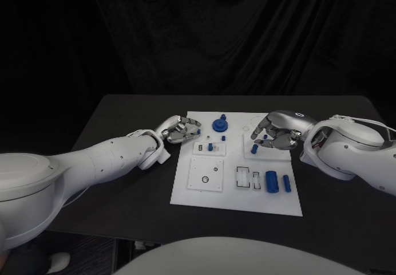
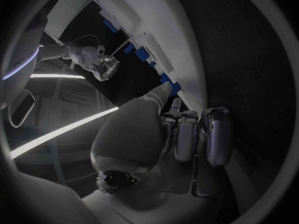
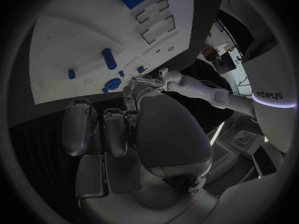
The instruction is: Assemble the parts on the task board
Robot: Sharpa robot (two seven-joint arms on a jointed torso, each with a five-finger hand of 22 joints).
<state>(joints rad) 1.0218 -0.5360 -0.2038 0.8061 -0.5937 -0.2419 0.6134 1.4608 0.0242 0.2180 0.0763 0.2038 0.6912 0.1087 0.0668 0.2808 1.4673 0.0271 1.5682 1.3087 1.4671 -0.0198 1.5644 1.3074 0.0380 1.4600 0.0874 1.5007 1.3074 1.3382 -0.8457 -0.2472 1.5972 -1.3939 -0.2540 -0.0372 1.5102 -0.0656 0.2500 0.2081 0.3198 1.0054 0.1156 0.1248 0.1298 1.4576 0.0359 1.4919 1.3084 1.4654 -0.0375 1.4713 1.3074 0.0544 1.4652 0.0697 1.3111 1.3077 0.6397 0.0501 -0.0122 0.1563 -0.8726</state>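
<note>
The white rectangular task board (image 1: 235,157) is lying in the middle of the black table (image 1: 123,114); the small blue plastic parts are resting on it or standing in it. A round blue knob-like part (image 1: 220,124) is standing at about twelve o'clock on the board; two long blue cylinders (image 1: 272,181) are lying at about four o'clock, probably waiting to be picked up; a short blue peg (image 1: 254,149) is standing just below the right hand.

The left silver hand (image 1: 179,129) is hovering at the board's ten o'clock edge; its fingers (image 2: 187,134) are curling inward, and no part is visible inside them, so it seems to be holding nothing; one fingertip is pointing toward a blue piece (image 2: 169,82) on the board edge.

The right silver hand (image 1: 276,132) is hanging over the board at about two o'clock; its fingers (image 3: 115,132) are bending downward, close together; whether it is pinching something small, the pictures are not showing, so one cannot tell. Likely it is preparing to take the peg.
</note>
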